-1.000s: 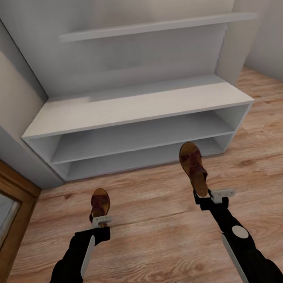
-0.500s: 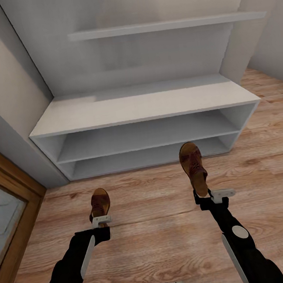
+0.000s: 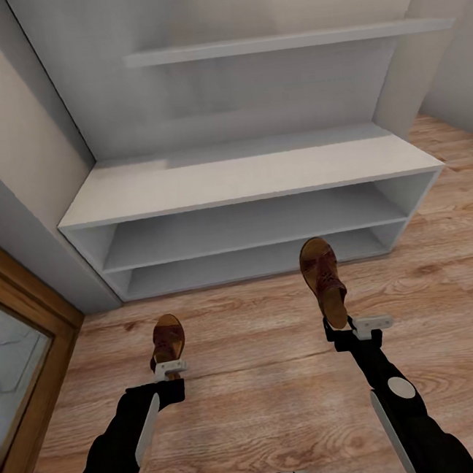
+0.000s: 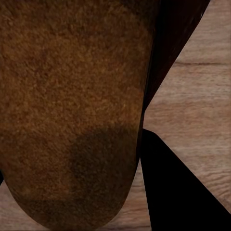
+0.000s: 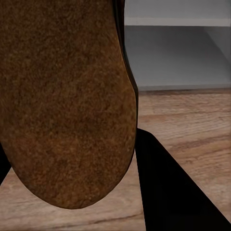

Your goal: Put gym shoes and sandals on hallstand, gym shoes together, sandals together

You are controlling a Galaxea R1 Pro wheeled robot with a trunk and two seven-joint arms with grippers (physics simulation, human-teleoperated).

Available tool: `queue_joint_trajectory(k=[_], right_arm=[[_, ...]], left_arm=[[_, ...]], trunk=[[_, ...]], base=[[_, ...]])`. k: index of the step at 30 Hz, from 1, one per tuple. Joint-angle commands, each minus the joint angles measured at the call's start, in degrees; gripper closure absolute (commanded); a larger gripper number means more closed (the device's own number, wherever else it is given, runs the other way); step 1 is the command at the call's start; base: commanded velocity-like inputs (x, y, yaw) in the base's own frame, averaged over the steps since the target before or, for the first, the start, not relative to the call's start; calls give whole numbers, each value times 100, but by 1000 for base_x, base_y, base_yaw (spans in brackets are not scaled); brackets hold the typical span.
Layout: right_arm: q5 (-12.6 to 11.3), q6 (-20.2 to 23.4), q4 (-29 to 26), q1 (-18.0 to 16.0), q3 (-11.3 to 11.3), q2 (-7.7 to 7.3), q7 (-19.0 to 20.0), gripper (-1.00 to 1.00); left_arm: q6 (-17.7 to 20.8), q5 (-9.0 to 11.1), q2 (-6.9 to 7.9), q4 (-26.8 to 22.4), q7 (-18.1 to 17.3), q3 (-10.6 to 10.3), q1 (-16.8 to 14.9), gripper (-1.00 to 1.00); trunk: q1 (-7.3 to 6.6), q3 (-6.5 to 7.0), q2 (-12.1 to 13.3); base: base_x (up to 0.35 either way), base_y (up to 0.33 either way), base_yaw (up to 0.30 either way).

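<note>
Right now your left hand (image 3: 168,367) is clenched on the heel end of a dark reddish-brown leather sandal (image 3: 167,339), holding it above the light brown wood-plank floor (image 3: 267,380) with its toe pointing toward the rack. In the left wrist view that sandal's tan suede footbed (image 4: 72,110) sits close against the lens, with the floor planks (image 4: 202,96) beside it.

Your right hand (image 3: 353,328) is likewise closed on the heel of the second brown open sandal (image 3: 323,278), which reaches farther forward than the left one, its toe close in front of the rack's bottom tier. In the right wrist view its footbed (image 5: 62,96) is right up at the camera, with the grey lower shelf (image 5: 178,53) and the floor (image 5: 187,120) beyond it.

Ahead of both hands stands the wide low white-grey shoe rack (image 3: 252,176), its thick top and two open lower tiers bare, and a floating wall shelf (image 3: 288,41) mounted above it. The two sandals are well apart from each other, one on each side of you. A wood-framed door edge (image 3: 18,320) stands at your left, beside the rack.
</note>
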Motion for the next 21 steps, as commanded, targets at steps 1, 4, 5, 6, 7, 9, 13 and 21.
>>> queue_joint_trajectory(k=[1,4,5,6,7,9,13,21], right_arm=[[-21,0,0,0,0,0,7,100],[-21,0,0,0,0,-2,7,100],[-21,0,0,0,0,-3,7,100],[-21,0,0,0,0,-6,7,100],[-21,0,0,0,0,-7,7,100],[-21,0,0,0,0,-8,9,100],[-21,0,0,0,0,-9,8,100],[-21,-1,2,0,0,-2,8,100]], left_arm=[[0,-19,0,0,-16,1,0,100],[0,-19,0,-2,-11,1,0,100],[0,-19,1,-1,-11,1,0,100],[0,-19,1,0,-10,2,0,100],[0,-19,1,-2,-9,0,0,100],[0,-19,0,-1,-9,1,-1,100],[0,-19,1,0,-8,-3,0,100],[0,-19,1,1,-8,2,0,100]], trunk=[[0,0,0],[0,0,0],[0,0,0],[0,0,0],[0,0,0],[0,0,0],[0,0,0],[0,0,0]], base=[[0,0,0],[0,0,0],[0,0,0],[0,0,0],[0,-29,0],[0,-123,0],[0,-244,0],[0,-83,0]])
